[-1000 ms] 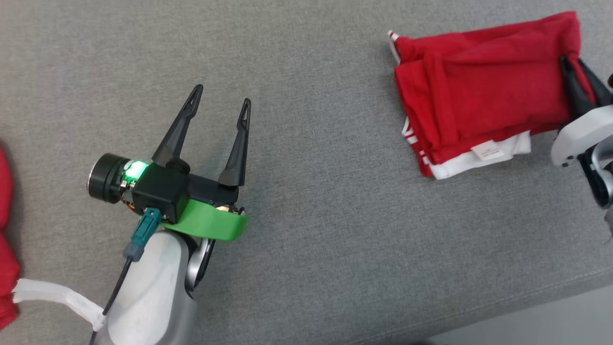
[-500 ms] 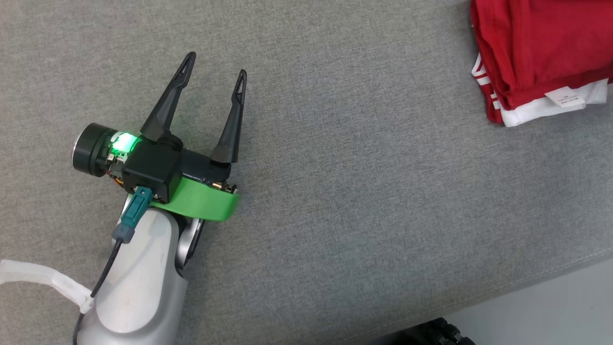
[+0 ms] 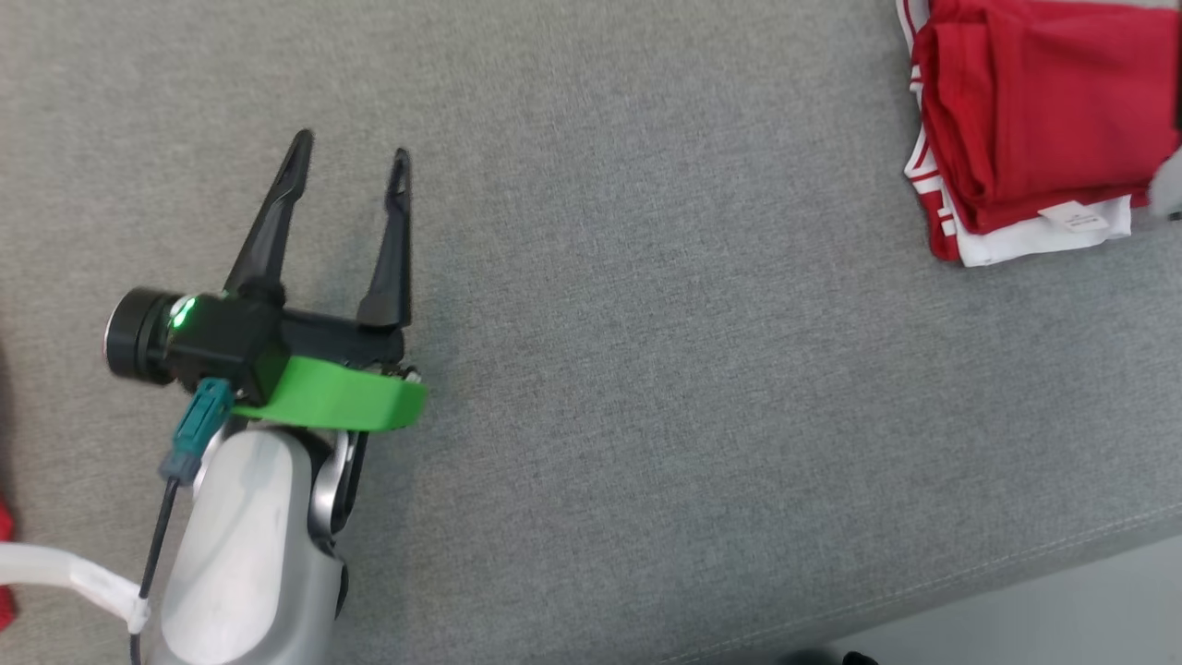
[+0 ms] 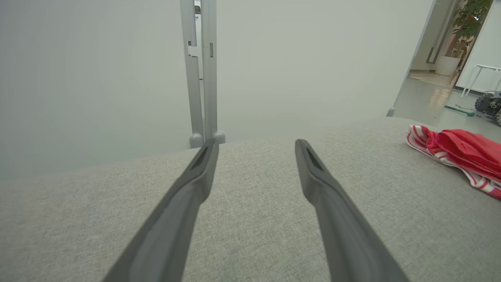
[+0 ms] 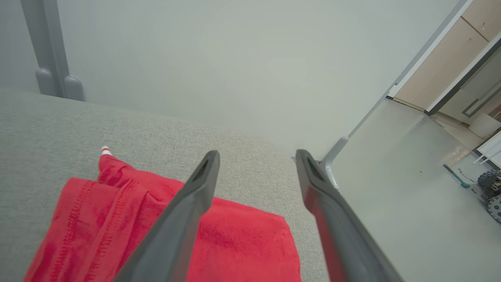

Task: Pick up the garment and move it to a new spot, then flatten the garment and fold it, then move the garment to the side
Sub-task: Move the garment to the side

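**Garment**: red, folded into a rough rectangle, with a white layer and red-and-white striped trim showing along its near and left edges. A small white label lay on the white layer. It rested flat on the grey fabric bench at the far right of the head view, close to the bench's right end.

**Right hand**: its two dark fingers stood well apart and held nothing. In the right wrist view it hung over the garment. The left finger crossed above the red cloth and the right finger reached past the cloth's edge towards the end of the bench. Whether either finger touched the cloth could not be told.

**Left hand**: it was spread wide and empty, over bare bench at the left of the head view, well apart from the garment. In the left wrist view the garment lay off to the right, beyond the right finger.

**Left wrist fittings**: a green band, a lit green lamp, a teal plug with a dark cable, and a pale forearm below.

**Surroundings**: a plain pale wall stood behind the bench, with a grey upright post. A pale floor lay beyond the bench's end, and a potted plant stood in the far room.
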`<state>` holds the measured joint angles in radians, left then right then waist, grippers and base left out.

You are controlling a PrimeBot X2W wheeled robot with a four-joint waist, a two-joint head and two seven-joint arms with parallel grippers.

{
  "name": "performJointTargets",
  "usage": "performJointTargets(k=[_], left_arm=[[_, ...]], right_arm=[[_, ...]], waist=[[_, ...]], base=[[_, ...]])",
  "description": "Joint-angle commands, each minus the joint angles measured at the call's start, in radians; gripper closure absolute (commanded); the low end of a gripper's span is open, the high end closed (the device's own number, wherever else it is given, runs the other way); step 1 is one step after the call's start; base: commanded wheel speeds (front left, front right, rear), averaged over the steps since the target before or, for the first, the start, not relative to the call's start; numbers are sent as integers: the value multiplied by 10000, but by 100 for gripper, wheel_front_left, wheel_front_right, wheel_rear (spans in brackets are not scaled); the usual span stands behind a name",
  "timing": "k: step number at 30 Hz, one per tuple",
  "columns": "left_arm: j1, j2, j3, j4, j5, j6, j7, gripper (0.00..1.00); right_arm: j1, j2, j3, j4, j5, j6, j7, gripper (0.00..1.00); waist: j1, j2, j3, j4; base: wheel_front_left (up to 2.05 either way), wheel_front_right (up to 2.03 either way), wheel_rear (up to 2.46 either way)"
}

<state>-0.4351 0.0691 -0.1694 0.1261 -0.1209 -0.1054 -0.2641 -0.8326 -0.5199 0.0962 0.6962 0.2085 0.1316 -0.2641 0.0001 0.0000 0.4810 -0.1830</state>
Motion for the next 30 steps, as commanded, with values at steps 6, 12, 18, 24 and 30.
performJointTargets(k=[6, 12, 18, 24, 30], left_arm=[[955, -105, 654, -106, -299, 109, -1, 0], [1733, -165, 1132, -219, -439, 184, -1, 0], [2454, -179, 1319, -188, -945, 335, -1, 0], [3114, -179, 1128, 169, -1587, 509, -1, 0], [3737, -177, 942, 371, -1574, 637, 0, 0]], right_arm=[[1026, 722, 454, -1490, 664, -16, -2, 0], [2331, 1473, 386, -2999, 1363, -16, -2, 0], [3986, 2584, 62, -4304, 1691, -16, -1, 0], [5516, 3442, -191, -5069, 1902, -10, -1, 0], [6573, 4029, 62, -5379, 1419, -10, -2, 0]], waist=[[-1, 0, -1827, 553], [-1, 0, -2713, 975], [-1, 0, -3407, 1345], [-1, 0, -4007, 1633], [-1, 0, -4333, 1679]], base=[[0, 0, 0], [0, 0, 0], [0, 0, 0], [0, 0, 0], [0, 0, 0]])
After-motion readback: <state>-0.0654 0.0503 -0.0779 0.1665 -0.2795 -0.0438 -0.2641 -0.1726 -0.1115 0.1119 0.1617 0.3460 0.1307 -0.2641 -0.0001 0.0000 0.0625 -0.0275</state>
